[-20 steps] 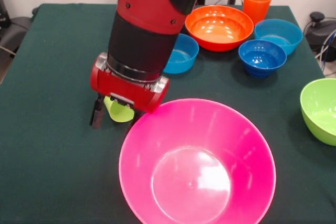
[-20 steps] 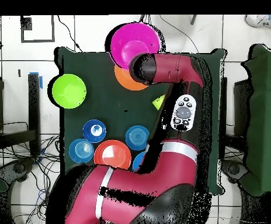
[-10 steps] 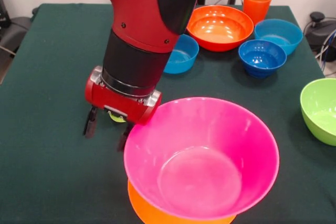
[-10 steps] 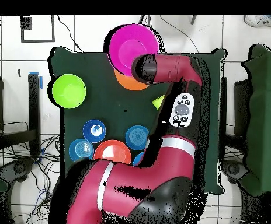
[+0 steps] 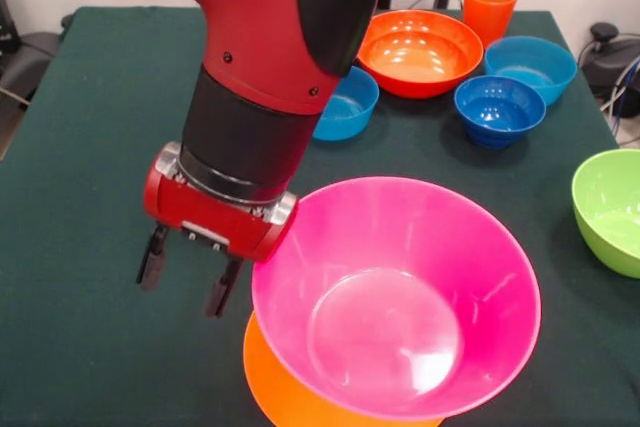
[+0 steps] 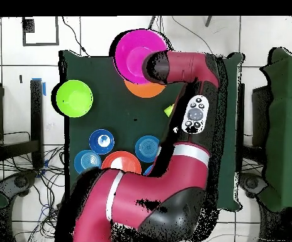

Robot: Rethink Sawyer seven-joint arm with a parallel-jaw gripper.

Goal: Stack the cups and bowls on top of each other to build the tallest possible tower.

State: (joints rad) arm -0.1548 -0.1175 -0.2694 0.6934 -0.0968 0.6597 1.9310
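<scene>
Right now, gripper: the black two-fingered gripper (image 5: 187, 283) hangs off the red wrist with its fingers spread apart and nothing between them, above the green cloth.
Arm: the red and black arm (image 5: 270, 57) comes down from the far side and fills the middle of the front view; from overhead its wrist (image 6: 156, 67) covers one side of the pink bowl.
Pink bowl: and there's the large glossy pink plastic bowl (image 5: 395, 297), mouth up, just beside the gripper, close to the table's edge opposite the robot.
Light-orange bowl: the large light-orange plastic bowl (image 5: 285, 392) peeks out from under the pink one as a crescent (image 6: 145, 89); the pink bowl sits over it.
Lime cup: only a sliver of a small lime-green object (image 6: 168, 110) shows overhead beside the arm; it is hidden in the front view.
Green bowl: the medium lime-green plastic bowl (image 5: 612, 209) stands alone at a side edge, well apart from the pink bowl.
Robot-side cluster: the medium red-orange plastic bowl (image 5: 417, 51), the ribbed orange plastic cup (image 5: 489, 5) upright just beyond it near a far corner, and three blue plastic bowls, one light blue (image 5: 531, 65), one dark blue (image 5: 499, 107), one partly behind the arm (image 5: 345, 105).
Table: dark green cloth-covered table (image 5: 90, 127).
</scene>
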